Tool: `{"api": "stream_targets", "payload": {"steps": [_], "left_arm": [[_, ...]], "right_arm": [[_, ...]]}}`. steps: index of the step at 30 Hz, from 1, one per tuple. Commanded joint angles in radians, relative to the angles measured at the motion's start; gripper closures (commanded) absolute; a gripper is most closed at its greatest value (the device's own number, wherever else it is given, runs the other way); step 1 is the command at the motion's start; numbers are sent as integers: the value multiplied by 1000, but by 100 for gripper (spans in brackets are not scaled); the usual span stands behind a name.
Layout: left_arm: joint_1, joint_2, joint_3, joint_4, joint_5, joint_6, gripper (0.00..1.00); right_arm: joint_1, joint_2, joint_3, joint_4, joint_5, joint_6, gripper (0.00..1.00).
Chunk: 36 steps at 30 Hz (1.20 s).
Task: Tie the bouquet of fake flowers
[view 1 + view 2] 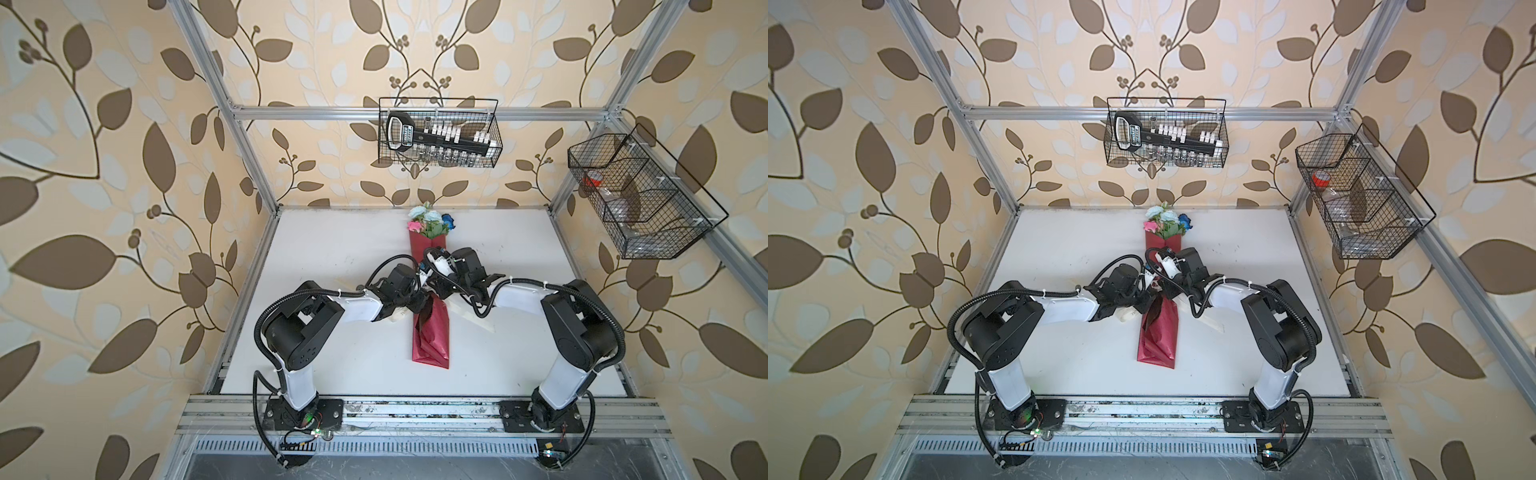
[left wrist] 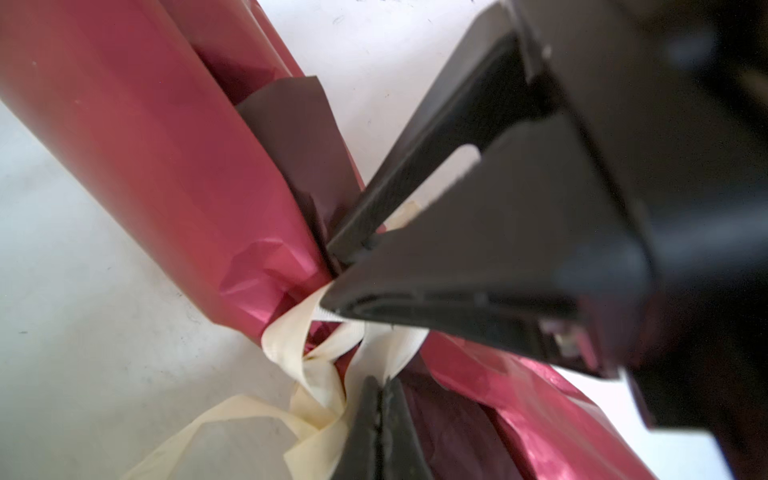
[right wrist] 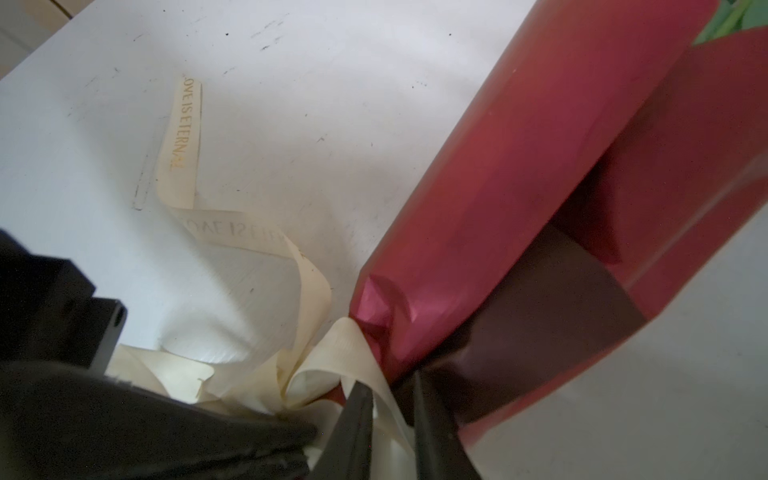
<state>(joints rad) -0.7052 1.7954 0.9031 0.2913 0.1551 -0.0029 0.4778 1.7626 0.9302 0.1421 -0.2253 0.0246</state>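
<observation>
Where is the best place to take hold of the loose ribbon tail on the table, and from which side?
Probably the ribbon where it curls up on edge, between the flat printed tail and the red wrapper. Come from above, a jaw on each face: there it stands off the table, while the flat tail hugs it.

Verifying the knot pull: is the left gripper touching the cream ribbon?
Touching. In the left wrist view the left gripper is shut, with the cream ribbon pinched at its fingertips.
</observation>
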Motion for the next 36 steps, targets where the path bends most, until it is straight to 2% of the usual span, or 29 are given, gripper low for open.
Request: {"api": "stream_targets", "payload": {"steps": [1,7,12,13,16,19,23,28,33,36], "left_arm": [[9,5,-18,25,23,-9,100],[12,-5,-30,35,27,-28,100],[19,-21,-36,32,32,-67,100],[23,-34,-42,36,35,-80,95],[38,-86,-66,46,52,-115,71],[47,-153,-91,59,51,-127,59],[53,-226,-103,72,45,-137,58],[62,-265,-85,54,44,-123,64],[79,-205,-16,-34,56,-52,70],[79,-140,33,-72,69,-5,71]], "right_arm": [[5,-21,-3,34,15,30,85],[3,-26,-15,120,2,123,99],[4,-54,-51,186,13,201,100],[4,-67,-62,199,24,214,100],[3,-115,-107,229,60,248,100],[2,-147,-138,247,73,264,100],[2,-150,-150,254,70,269,100],[2,-155,-159,271,66,282,100],[2,-159,-159,274,61,284,100],[2,-161,-161,272,57,284,100]]}}
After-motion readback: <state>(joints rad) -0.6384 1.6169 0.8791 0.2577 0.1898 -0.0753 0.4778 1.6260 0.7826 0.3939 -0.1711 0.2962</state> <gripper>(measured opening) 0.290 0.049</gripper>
